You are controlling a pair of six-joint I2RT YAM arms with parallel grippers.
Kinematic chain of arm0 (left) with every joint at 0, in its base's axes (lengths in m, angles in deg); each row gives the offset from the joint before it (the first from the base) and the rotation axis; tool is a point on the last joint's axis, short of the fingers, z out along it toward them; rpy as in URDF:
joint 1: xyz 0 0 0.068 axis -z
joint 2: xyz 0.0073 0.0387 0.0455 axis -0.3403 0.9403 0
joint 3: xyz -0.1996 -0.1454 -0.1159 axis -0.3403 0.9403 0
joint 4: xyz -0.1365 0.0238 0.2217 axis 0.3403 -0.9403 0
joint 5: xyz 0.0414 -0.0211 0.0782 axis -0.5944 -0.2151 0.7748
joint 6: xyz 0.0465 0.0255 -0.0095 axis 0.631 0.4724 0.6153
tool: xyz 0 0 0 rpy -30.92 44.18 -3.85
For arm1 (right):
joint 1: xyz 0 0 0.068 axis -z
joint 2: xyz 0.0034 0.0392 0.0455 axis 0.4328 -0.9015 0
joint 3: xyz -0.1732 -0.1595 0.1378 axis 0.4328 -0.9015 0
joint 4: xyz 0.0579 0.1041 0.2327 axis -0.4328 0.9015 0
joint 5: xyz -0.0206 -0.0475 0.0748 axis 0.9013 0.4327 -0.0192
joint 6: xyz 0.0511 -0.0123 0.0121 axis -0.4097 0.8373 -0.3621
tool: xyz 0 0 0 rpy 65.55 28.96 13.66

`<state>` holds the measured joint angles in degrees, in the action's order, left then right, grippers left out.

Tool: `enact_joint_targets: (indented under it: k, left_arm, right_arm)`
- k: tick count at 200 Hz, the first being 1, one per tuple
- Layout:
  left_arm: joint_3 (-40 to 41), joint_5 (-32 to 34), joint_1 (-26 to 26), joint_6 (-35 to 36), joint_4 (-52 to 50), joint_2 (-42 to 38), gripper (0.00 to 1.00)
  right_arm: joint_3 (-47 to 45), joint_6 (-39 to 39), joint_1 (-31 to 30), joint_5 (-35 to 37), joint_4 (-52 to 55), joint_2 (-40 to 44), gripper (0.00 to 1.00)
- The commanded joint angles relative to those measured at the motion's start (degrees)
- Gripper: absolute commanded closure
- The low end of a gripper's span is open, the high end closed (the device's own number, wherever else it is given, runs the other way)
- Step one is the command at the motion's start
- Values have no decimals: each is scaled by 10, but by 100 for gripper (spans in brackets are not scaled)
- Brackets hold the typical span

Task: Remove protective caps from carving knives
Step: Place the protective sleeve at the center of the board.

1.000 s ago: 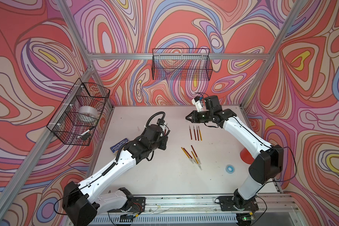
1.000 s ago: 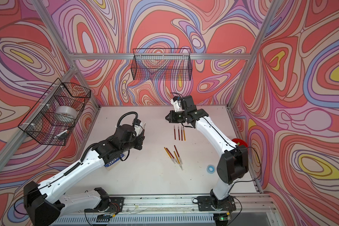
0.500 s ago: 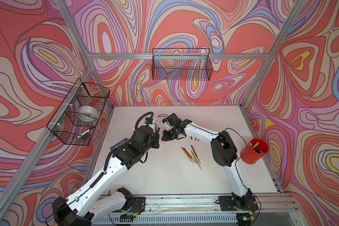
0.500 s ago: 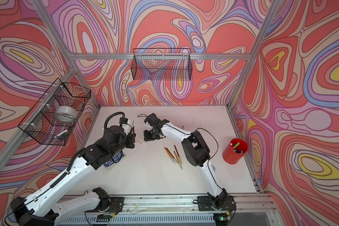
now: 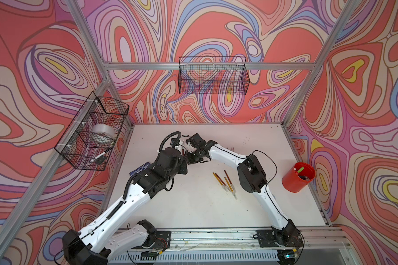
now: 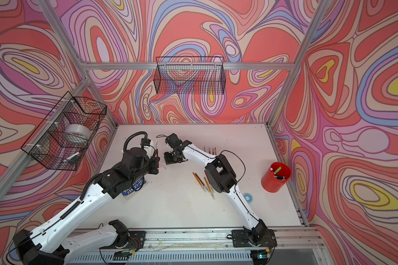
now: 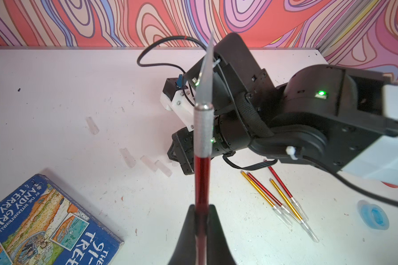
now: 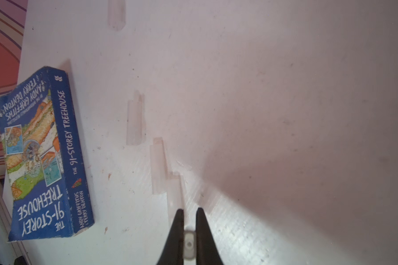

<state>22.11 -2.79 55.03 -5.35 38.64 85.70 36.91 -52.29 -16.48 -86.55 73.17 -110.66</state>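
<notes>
left gripper [image 7: 202,207]: I see it clenched on the red handle of a knife [image 7: 201,142]. The blade is bare and points away from the fingers, up off the table.
right gripper [image 8: 190,210]: the fingers are nearly together, grasping what looks to me like a cap [image 8: 189,243], seen end-on between them. It sits low over the table.
gap: in both top views the two grippers stand close, tip toward tip, and I see no contact.
loose caps [image 8: 158,165]: four lie on the table ahead of the right gripper. The nearest is just beside its fingertips, the farthest well ahead.
capped knives [image 7: 274,190]: four lie flat together, well apart from the left gripper, on the right arm's side.
bare knives [image 6: 209,150]: a short row lies behind the right gripper, beside its forearm.
book [image 8: 44,149]: it lies flat, off to one side of the right gripper, past the loose caps.
tape ring [image 7: 373,216]: it lies beyond the capped knives, far from both grippers.
</notes>
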Motion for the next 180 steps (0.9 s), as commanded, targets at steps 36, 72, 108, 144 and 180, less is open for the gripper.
enact_joint_targets:
  k: [36,72,108,144,180]
  left_arm:
    - [6,-6,-5,-9,6,8,100]
    - [6,-10,-6,-11,8,14,100]
    - [4,-10,-6,-10,8,14,100]
    - [2,-11,-6,-7,11,12,100]
    - [-3,-29,-6,-10,19,25,100]
  right_arm:
    - [16,-9,-9,-10,9,-21,76]
    - [7,-15,-9,-27,-1,-13,66]
    - [-13,-6,-9,-13,-6,20,65]
    - [-77,-10,11,-14,-40,94,65]
    - [-183,-35,60,-32,-95,194,65]
